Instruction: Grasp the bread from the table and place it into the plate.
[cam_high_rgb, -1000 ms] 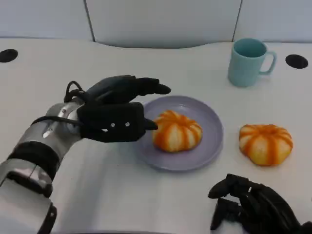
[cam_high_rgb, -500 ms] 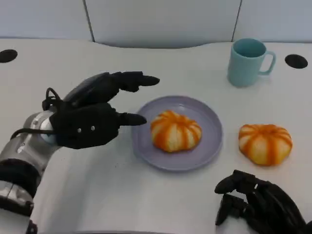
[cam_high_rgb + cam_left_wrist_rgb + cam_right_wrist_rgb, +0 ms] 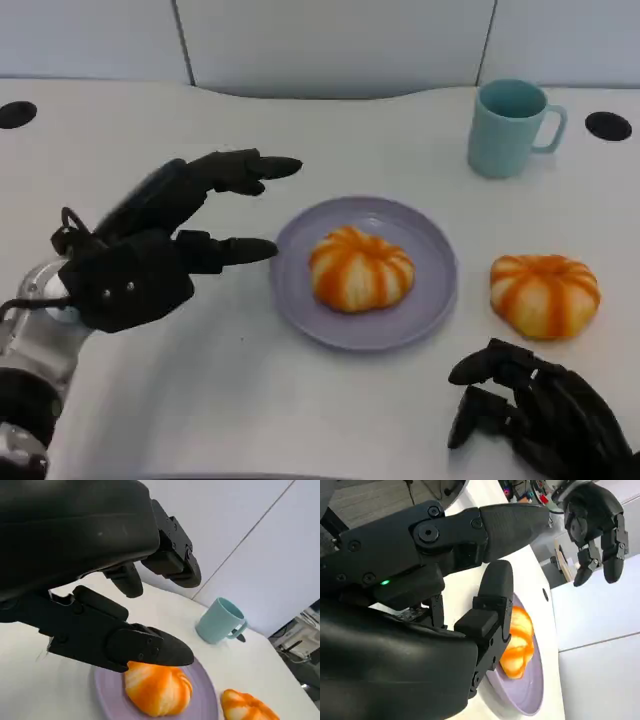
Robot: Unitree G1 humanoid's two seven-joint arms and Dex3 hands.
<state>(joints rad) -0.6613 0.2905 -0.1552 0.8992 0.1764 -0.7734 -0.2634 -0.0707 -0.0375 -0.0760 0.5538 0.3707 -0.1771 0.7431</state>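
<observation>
The left hand (image 3: 150,250) has drawn back from the lilac plate (image 3: 430,300) toward the table's left side, its lower fingertip still reaching the plate's rim in view. It holds nothing, its fingers spread apart and pointing at the plate. One orange-striped bread (image 3: 361,268) lies in the middle of the plate, with rim showing all round. A second bread (image 3: 544,293) sits on the table (image 3: 300,140) just right of the plate. The right hand (image 3: 535,410) rests near the front edge, fingers curled in, empty. A teal mug (image 3: 508,126) stands well behind.
</observation>
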